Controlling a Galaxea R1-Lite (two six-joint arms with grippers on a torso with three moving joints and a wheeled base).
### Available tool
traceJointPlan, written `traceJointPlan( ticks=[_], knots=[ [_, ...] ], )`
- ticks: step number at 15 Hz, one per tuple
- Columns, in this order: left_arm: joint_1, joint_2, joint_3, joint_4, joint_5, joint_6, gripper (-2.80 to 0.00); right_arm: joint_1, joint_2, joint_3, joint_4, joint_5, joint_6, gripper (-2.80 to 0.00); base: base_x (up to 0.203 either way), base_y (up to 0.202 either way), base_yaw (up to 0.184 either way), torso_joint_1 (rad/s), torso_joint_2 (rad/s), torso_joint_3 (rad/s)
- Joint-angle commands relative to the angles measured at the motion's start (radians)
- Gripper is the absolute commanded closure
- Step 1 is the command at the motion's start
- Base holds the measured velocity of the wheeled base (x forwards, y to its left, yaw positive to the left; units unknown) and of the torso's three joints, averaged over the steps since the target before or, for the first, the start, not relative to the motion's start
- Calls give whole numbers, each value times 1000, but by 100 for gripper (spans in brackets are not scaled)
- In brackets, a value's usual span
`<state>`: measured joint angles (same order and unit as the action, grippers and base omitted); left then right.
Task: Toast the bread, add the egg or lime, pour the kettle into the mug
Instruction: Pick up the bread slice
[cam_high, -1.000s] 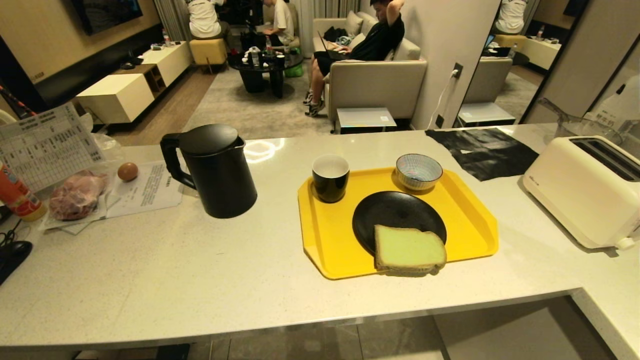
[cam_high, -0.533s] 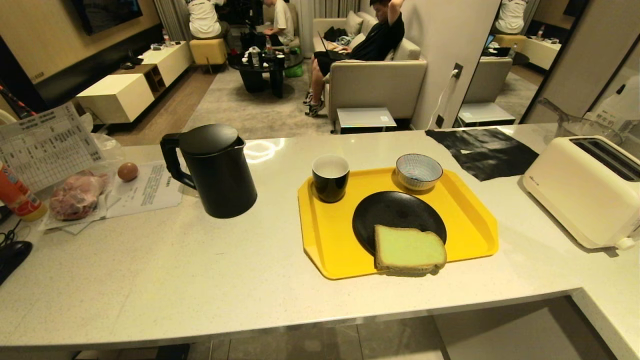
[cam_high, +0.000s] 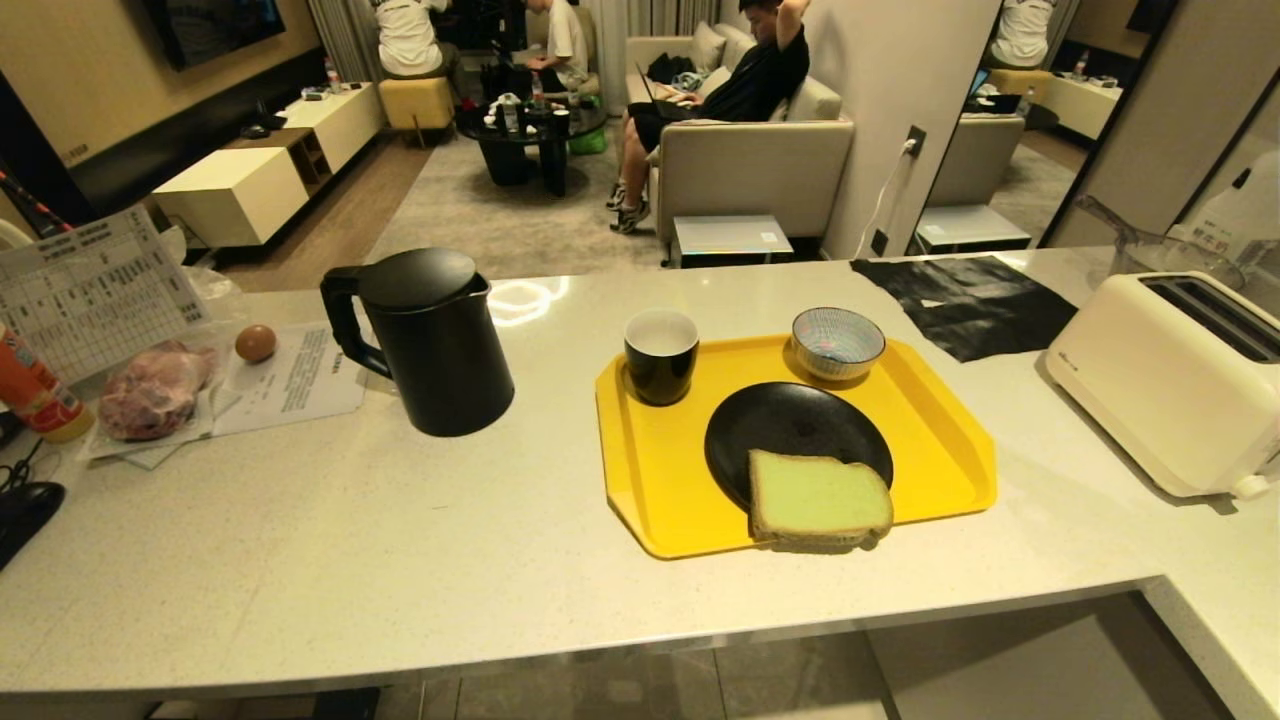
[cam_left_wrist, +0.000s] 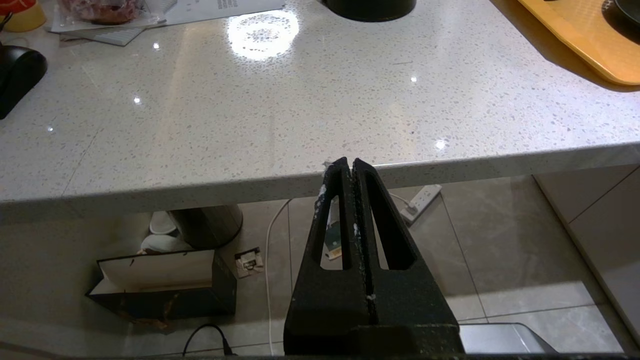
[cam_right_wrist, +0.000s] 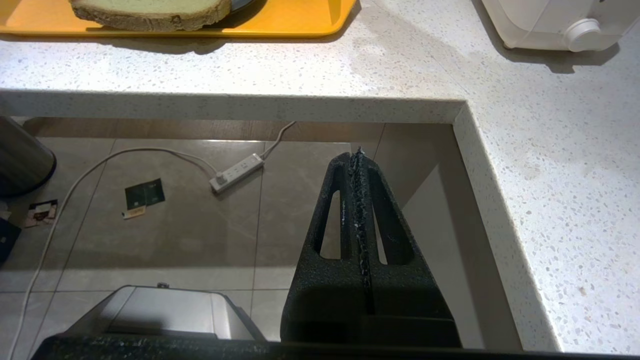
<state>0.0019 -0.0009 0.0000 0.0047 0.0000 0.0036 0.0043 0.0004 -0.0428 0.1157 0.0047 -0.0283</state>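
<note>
1. Nothing begun. Left gripper (cam_left_wrist: 353, 162) and right gripper (cam_right_wrist: 358, 152) both hang higher than the tabletop (cam_high: 400, 560), just off its near edge, jaws closed, empty. Neither shows in the head view.
2. Bread (cam_high: 818, 498) lies flat, half on the black plate (cam_high: 790, 425), half on the yellow tray (cam_high: 650, 470), at the tray's near edge. Toaster (cam_high: 1170, 375) stands well to the right, slots up.
3. Step in hand, by my reading: bread to toaster. Right arm is the nearer; open jaws first, then come in low from the near edge.
4. Grip the overhanging crust edge-on, lightly; crumb looks soft and may tear.
5. Turn the slice upright before lowering into a slot.
6. For later: egg (cam_high: 256, 343) far left on papers; kettle (cam_high: 425, 340) left of tray; mug (cam_high: 661, 355) on the tray's far-left corner.
</note>
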Motion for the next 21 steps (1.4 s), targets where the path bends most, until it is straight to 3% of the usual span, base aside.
traceJointPlan(
  ticks=[1,8,11,21],
  knots=[
    [1,1,0,0,0,-1,0,0,1,0,1,0,-2,0,0,0,0,0,0,0],
    [1,1,0,-2,0,-2,0,0,1,-38,4,-5,8,0,0,0,0,0,0,0],
    [1,1,0,0,0,-2,0,0,76,-129,36,71,6,0,0,0,0,0,0,0],
    [0,0,0,0,0,-2,0,4,780,-503,32,133,3,0,0,0,0,0,0,0]
  ],
)
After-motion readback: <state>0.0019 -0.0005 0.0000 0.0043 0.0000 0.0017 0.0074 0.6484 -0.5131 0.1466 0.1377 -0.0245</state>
